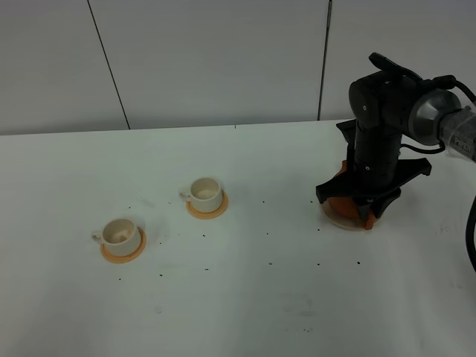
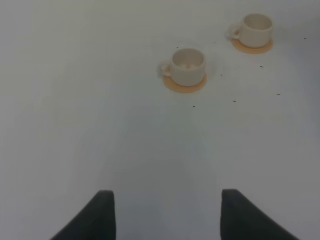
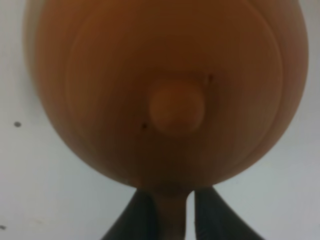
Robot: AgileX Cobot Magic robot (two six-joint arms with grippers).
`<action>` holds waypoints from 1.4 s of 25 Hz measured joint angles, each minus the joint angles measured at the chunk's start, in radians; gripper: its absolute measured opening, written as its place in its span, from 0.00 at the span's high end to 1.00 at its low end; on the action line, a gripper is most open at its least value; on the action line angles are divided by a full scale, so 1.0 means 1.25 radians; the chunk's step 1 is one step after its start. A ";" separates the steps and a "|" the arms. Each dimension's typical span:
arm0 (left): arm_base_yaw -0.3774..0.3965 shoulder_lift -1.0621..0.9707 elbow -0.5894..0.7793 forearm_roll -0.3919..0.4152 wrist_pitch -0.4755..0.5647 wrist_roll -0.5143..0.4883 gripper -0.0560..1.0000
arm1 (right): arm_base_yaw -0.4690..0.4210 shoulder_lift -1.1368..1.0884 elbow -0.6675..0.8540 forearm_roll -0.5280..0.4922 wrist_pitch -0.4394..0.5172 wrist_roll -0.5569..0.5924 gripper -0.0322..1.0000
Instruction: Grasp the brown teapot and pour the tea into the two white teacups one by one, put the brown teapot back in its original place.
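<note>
A: Table (image 1: 223, 320) first, I suppose: white, wide, carrying everything?
B: Yes. Next in size is the right arm (image 1: 379, 126), black, standing over the far right of the table and pointing straight down.
A: And beneath it?
B: The brown teapot (image 3: 170, 60). From the high camera only orange-brown slivers of it show under the arm. It sits upright on the pale coaster (image 1: 331, 216), whose rim peeks out on the side towards the cups.
A: Is the right gripper (image 3: 174, 200) on it?
B: Its two dark fingers (image 3: 142, 220) stand either side of the loop handle (image 3: 172, 222), drawn in narrow. One lies against the handle, and a thin pale line shows beside the other. Whether that is a firm pinch, I cannot tell.
A: The left gripper (image 2: 167, 215)?
B: Partly open, table surface showing between its tips, well apart from the crockery.
A: The cups?
B: Both are white, on the left half, well apart from the teapot. The nearer teacup (image 1: 121, 235) stands on its orange saucer (image 1: 123, 256) towards the front. The farther teacup (image 1: 206, 193) stands on a second saucer (image 1: 209, 213), behind and to the right. Both are upright and pale inside.
A: Smaller?
B: The round knob (image 3: 176, 107) mid-lid, then dark specks (image 1: 269, 263) scattered across the table.
</note>
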 joint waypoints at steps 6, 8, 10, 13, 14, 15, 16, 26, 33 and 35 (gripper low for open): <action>0.000 0.000 0.000 0.000 0.000 -0.001 0.44 | 0.000 0.007 0.000 0.001 0.004 0.000 0.87; 0.000 0.000 0.000 0.000 0.000 -0.001 0.44 | 0.000 0.012 0.000 0.001 0.010 0.000 0.88; 0.000 0.000 0.000 0.000 0.000 -0.001 0.44 | 0.000 0.014 0.000 0.001 0.012 0.000 0.88; 0.000 0.000 0.000 0.000 0.000 -0.001 0.44 | 0.000 0.014 0.000 0.001 0.012 0.000 0.88; 0.000 0.000 0.000 0.000 0.000 -0.001 0.44 | 0.000 0.014 0.000 0.001 0.012 -0.001 0.88; 0.000 0.000 0.000 0.000 0.000 -0.001 0.44 | 0.000 0.014 0.000 0.001 0.012 -0.001 0.88; 0.000 0.000 0.000 0.000 0.000 -0.001 0.44 | 0.000 0.014 -0.001 0.001 0.012 -0.002 0.88; 0.000 0.000 0.000 0.000 0.000 -0.001 0.44 | 0.000 -0.001 -0.001 0.001 0.008 -0.004 0.88; 0.000 0.000 0.000 0.000 0.000 -0.001 0.44 | 0.000 -0.009 -0.001 -0.001 0.010 -0.008 0.88; 0.000 0.000 0.000 0.000 0.000 -0.001 0.44 | 0.000 -0.009 -0.001 -0.001 0.010 -0.009 0.88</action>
